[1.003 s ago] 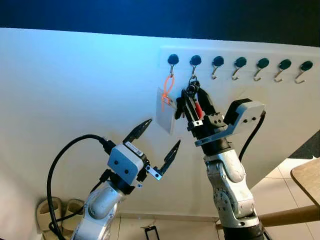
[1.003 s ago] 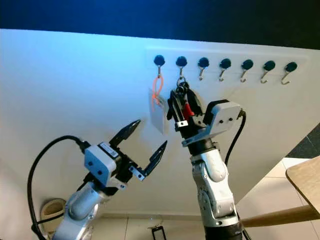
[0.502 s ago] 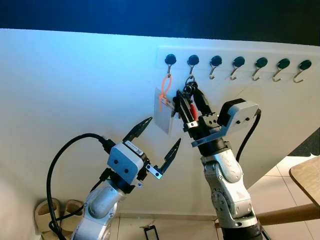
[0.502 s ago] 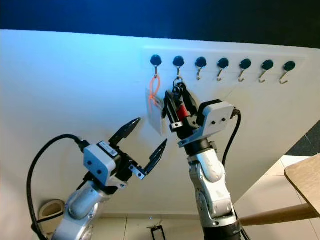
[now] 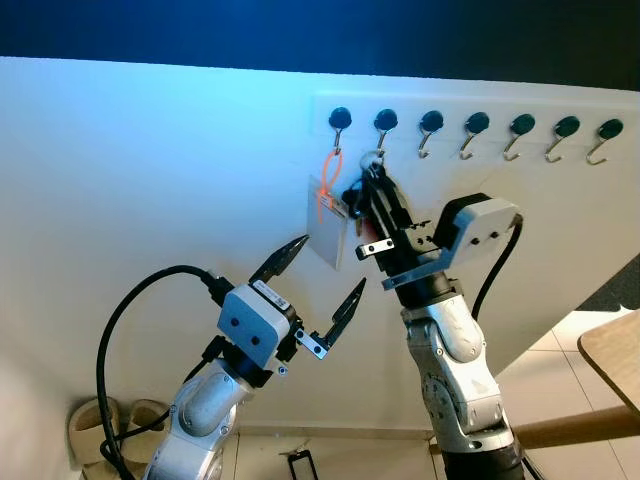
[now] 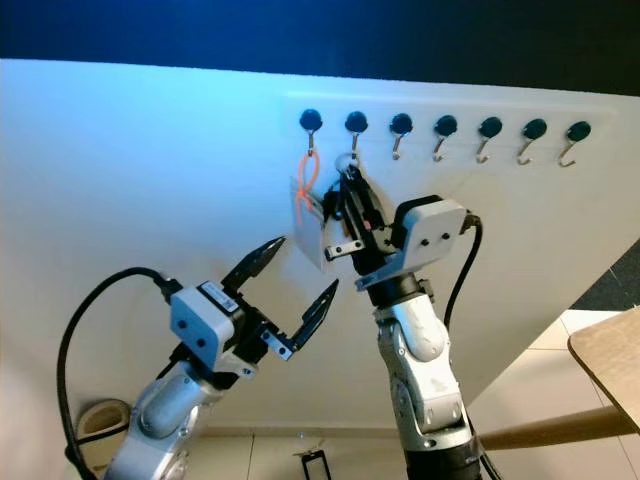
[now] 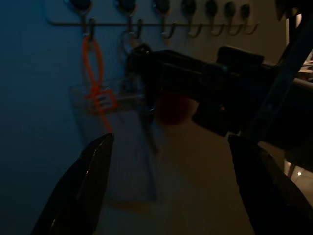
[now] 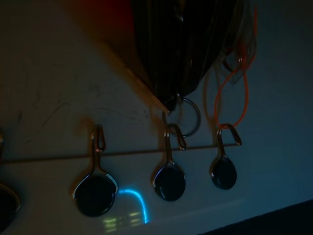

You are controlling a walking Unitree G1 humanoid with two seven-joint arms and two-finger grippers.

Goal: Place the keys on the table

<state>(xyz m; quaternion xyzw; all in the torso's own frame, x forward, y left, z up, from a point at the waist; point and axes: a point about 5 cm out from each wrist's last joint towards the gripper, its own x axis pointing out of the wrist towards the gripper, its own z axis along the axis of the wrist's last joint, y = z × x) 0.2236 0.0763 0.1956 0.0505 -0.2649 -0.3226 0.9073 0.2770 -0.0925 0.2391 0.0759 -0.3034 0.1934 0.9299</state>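
While raised in the foreground, left gripper (image 5: 320, 290) hangs w/ fingers spread wide apart, nothing between them, just below a clear card sleeve (image 5: 328, 225). Right gripper (image 5: 372, 200), farther back & higher, reaches up to the wall rack (image 5: 470, 120); its fingers are closed together on the keys (image 5: 372, 185), w/ the key ring (image 8: 188, 115) sitting just under the second hook (image 5: 385, 125) from the robot's left; whether ring is on or off that hook can't be told. Sleeve hangs by an orange loop (image 5: 333, 175) from the first hook (image 5: 340, 122), close to the right gripper's side. Wooden table (image 5: 615, 360) edge lies well apart, lower right. Slippers (image 5: 100, 420) rest on the floor by the wall, lower left.
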